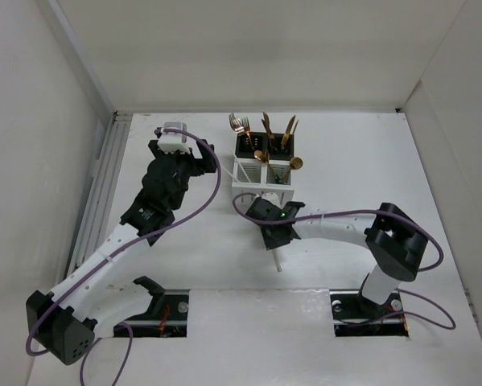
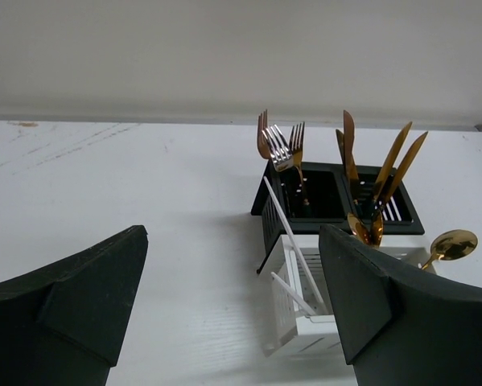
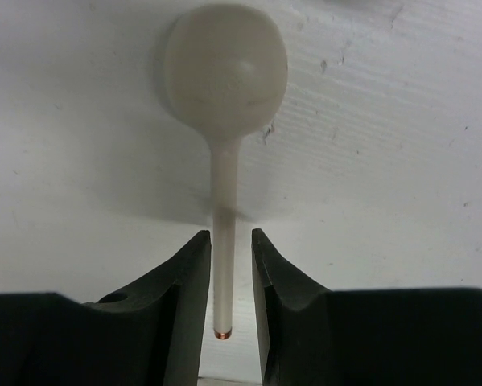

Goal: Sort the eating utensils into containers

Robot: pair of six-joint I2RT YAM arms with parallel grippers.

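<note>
A cream spoon (image 3: 224, 72) lies flat on the white table, bowl pointing away from my right wrist. My right gripper (image 3: 230, 237) straddles its thin handle with the jaws slightly apart and a gap on the right side. From above, the handle's end (image 1: 278, 261) pokes out in front of that gripper (image 1: 271, 233). The black container (image 1: 265, 146) holds forks (image 2: 281, 149) and gold knives (image 2: 397, 161). The white container (image 1: 261, 181) in front of it holds thin white handles (image 2: 293, 241) and a gold spoon (image 2: 454, 244). My left gripper (image 2: 232, 237) hangs wide open and empty, left of the containers.
The two containers stand touching at the back middle of the table, just beyond my right gripper. White walls close in the back and both sides. A metal rail (image 1: 104, 185) runs along the left edge. Purple cables loop around both arms.
</note>
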